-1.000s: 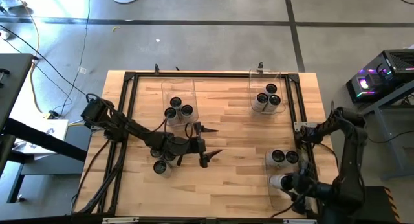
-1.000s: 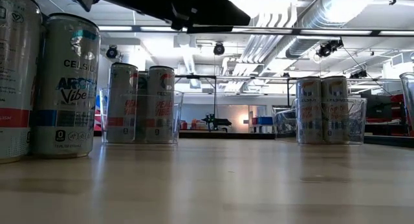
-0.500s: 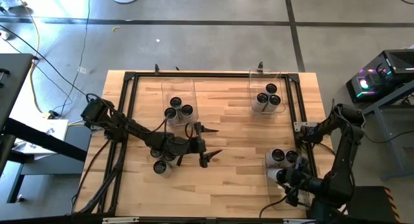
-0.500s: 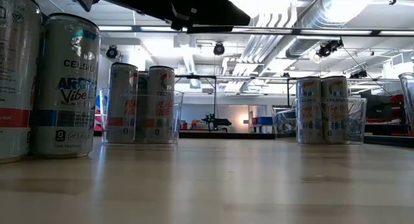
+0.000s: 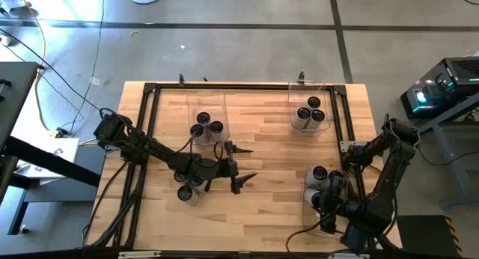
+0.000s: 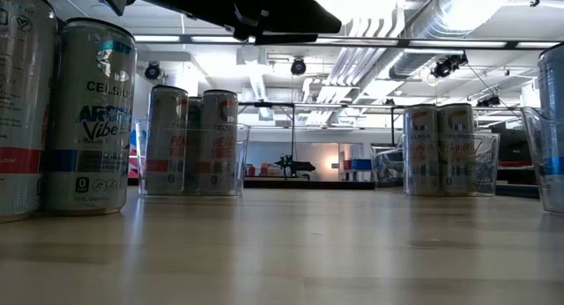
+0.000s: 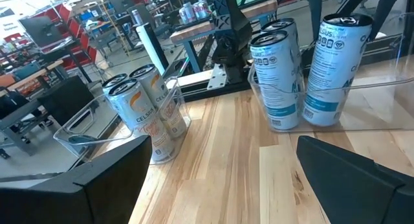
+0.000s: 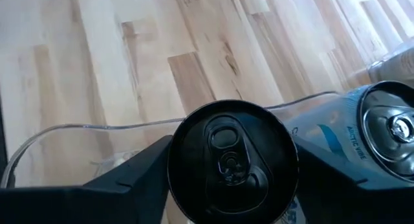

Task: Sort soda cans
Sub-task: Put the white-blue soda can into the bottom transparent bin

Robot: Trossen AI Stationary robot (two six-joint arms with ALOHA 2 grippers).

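Note:
My right gripper (image 8: 229, 179) is shut on a soda can (image 8: 233, 160) above the clear near-right bin (image 5: 307, 214). Two more cans (image 5: 328, 177) stand in that bin. The far-left bin (image 5: 206, 109) holds three cans (image 5: 206, 129), and so does the far-right bin (image 5: 307, 94), whose cans (image 5: 309, 115) stand close together. Three loose cans (image 5: 187, 186) stand on the table under my left arm. My left gripper (image 5: 238, 167) hovers open over the table's middle and touches nothing. My right gripper pinches the soda can between its two fingers (image 8: 136, 172), one on each side of the can's upper end (image 8: 178, 153). The fingers come from above, pointing down. The can is roughly upright with its dark top toward the wrist camera, over the bin's rim (image 8: 97, 128); I cannot tell whether its base rests on anything.
A black frame (image 5: 150, 90) runs around the wooden table top. In the low view two of the loose cans (image 6: 88, 115) stand close at the left, and the bin with a can (image 6: 551, 133) shows at the right edge. Bare wood lies between the bins in the middle.
My right arm has swung so that its gripper, still holding the can, has moved toward the table's left and a little toward the far edge, over the near-right bin. That bin and its cans have shifted slightly left and now show at the low view's right edge.

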